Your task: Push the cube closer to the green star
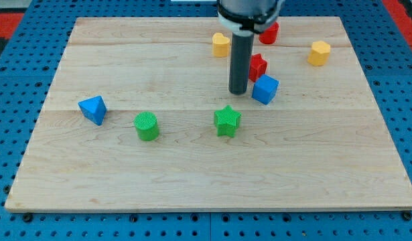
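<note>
My tip rests on the wooden board; it is a bare rod that holds nothing; the blue cube sits just to its right in the view, very near, though contact cannot be made out. The green star lies below the tip, slightly left, near but apart; a red block stands just up and right of the tip, partly behind the rod; a yellow block sits above, slightly left; another red block is farther up; a second yellow block is well right; a green cylinder and a blue pyramid lie well left.
</note>
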Controlling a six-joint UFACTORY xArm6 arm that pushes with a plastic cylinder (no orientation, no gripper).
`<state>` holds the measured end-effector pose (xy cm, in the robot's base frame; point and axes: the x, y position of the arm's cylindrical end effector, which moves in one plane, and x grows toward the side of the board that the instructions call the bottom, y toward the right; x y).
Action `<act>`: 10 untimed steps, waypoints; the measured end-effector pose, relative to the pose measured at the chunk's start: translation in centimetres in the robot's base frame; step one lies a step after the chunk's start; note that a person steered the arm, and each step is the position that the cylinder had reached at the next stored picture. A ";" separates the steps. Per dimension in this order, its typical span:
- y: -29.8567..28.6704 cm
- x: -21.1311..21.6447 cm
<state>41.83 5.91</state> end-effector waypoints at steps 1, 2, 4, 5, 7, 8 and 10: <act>3.1 4.4; 12.1 1.2; 5.4 -7.3; 3.8 -4.8; 9.1 -2.5; 9.1 -1.0; 1.7 -1.8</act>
<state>39.99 7.64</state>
